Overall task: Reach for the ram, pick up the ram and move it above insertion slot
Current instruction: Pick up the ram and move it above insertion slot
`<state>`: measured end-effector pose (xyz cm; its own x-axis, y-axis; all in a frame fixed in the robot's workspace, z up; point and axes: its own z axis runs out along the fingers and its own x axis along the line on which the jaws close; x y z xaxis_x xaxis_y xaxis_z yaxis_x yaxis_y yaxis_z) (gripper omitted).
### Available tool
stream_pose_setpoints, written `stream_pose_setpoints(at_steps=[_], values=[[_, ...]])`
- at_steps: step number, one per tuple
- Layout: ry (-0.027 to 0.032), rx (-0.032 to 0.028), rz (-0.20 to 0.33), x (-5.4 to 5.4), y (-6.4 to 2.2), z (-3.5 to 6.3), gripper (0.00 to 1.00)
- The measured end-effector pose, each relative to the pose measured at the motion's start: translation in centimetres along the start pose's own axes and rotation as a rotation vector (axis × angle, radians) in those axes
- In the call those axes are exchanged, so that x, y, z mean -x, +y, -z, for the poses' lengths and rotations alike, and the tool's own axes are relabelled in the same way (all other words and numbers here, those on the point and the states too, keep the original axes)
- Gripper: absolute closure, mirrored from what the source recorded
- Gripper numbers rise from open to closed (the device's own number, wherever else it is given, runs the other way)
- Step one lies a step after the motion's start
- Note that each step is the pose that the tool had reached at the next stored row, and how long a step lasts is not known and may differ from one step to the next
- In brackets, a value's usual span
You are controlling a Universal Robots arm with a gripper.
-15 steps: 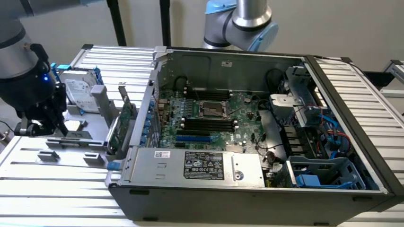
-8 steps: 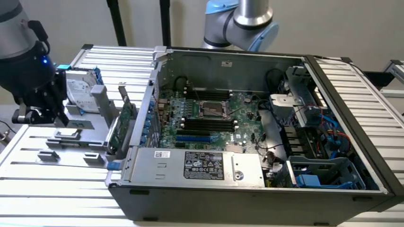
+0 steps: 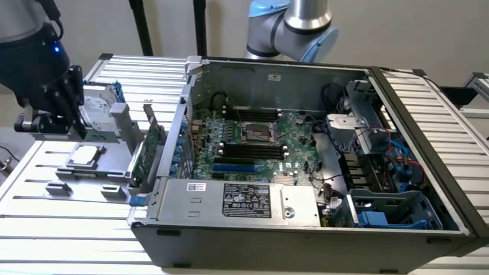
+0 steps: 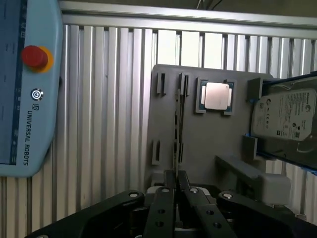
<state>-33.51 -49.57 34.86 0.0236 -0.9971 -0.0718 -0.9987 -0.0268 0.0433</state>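
Note:
In the wrist view my gripper (image 4: pixel 175 181) has its two dark fingers (image 4: pixel 167 184) nearly together on the ram (image 4: pixel 176 124), a thin stick seen edge-on that runs away from the fingertips over the grey holder tray (image 4: pixel 198 144). The exterior view puts my gripper (image 3: pixel 47 121) at the exterior view's left, raised above the holder tray (image 3: pixel 99 172), well apart from the open computer case (image 3: pixel 306 229). The dark insertion slots (image 3: pixel 248 150) lie on the motherboard in the middle of the case.
The tray also carries a processor chip (image 4: pixel 216 95), a silver hard drive (image 4: pixel 287 116) and an upright green expansion card (image 3: pixel 155 143). A teach pendant (image 4: pixel 29 84) with a red button lies on the slatted table. A second arm (image 3: pixel 294 28) stands behind the case.

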Motion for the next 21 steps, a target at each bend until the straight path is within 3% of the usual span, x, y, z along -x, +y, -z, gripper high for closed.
stream_pose_setpoints(at_steps=[5,21], values=[[-0.0057,-0.0003,0.002,0.1,-1.66,1.68,0.86],[-0.0062,-0.0001,0.002,0.2,-8.15,4.56,0.86]])
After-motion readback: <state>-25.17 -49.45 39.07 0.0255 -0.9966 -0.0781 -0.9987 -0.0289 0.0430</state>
